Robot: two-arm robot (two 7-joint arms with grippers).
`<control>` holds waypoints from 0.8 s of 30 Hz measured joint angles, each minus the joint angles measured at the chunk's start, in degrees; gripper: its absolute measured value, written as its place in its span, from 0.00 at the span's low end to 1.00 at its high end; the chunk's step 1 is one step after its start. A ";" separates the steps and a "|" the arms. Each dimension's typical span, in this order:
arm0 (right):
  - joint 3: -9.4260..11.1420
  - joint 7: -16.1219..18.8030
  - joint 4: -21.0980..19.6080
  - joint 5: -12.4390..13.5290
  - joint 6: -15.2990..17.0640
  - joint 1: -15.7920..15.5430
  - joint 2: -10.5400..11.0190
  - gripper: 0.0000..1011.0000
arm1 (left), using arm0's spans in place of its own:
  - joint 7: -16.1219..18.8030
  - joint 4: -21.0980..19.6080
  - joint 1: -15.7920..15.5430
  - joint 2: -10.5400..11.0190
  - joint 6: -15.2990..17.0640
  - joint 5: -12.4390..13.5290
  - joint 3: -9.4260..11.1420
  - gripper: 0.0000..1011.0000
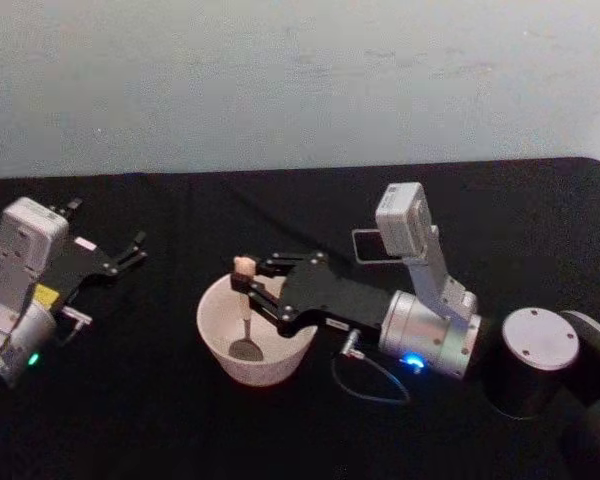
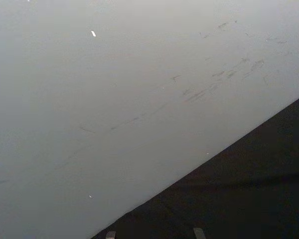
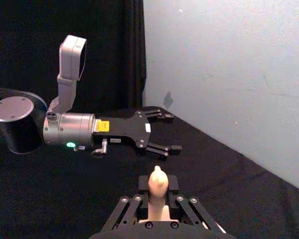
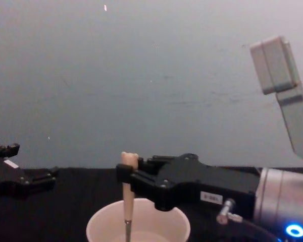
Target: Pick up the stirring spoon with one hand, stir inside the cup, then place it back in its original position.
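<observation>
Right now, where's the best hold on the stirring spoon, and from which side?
Upper beige handle, just under the head, from the robot's right, as the right claw has it. The stirring spoon stands upright, bowl down in the cup; the dark neck is thinner.

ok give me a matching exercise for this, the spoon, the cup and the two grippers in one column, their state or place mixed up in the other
Column one
1. slim stirring spoon with a beige bear-head handle
2. wide cream-white round cup
3. black left gripper
4. black right gripper

Column two
A. open, holding nothing, off to the left side
B. stands on the black table, spoon bowl inside it
C. shut on the beige handle
D. held upright, metal bowl down in the cup

Pairs: 1-D, 2-B, 3-A, 4-C
</observation>
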 joint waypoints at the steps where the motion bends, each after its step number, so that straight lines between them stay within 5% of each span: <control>1: -0.08 -0.01 0.16 -0.01 -0.02 0.16 -0.14 0.21 | 0.00 0.00 0.00 0.00 0.00 0.00 0.00 0.99; 14: -0.50 -2.46 6.16 -1.71 -0.65 3.90 -3.70 0.21 | 0.00 0.00 0.00 0.00 0.00 0.00 0.00 0.99; 24: 1.30 -4.70 9.42 -2.86 -0.68 5.52 -5.09 0.21 | 0.00 0.00 0.00 0.00 0.00 0.00 0.00 0.99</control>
